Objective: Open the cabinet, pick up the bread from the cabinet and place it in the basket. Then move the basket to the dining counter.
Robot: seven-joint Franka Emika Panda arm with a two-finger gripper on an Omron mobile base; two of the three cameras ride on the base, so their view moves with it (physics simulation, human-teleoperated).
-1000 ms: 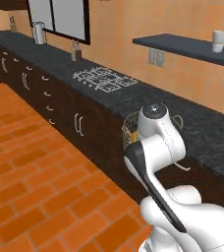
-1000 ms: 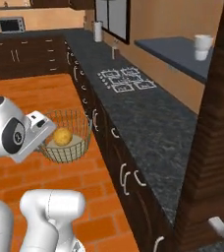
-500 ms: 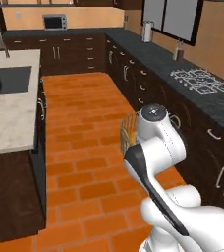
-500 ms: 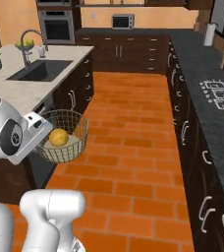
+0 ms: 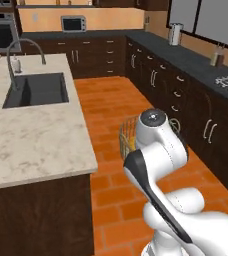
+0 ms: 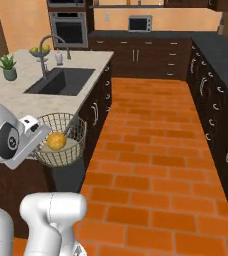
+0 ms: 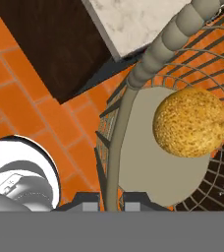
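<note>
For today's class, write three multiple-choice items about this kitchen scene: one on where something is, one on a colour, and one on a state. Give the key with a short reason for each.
1. Where is the bread?
A. on the floor
B. inside the basket
C. in the sink

2. What colour is the floor?
A. orange brick
B. grey tile
C. white marble

3. What is the state of the basket?
A. resting on the dining counter
B. standing on the floor
C. held in the air by the end effector

Key:
1 B, the hand view shows the golden lump lying on the basket's beige base.
2 A, both base views show orange bricks between the cupboards.
3 C, the fingers are shut on the rim wire, and the basket hangs beside the counter's edge, above the floor.
</note>
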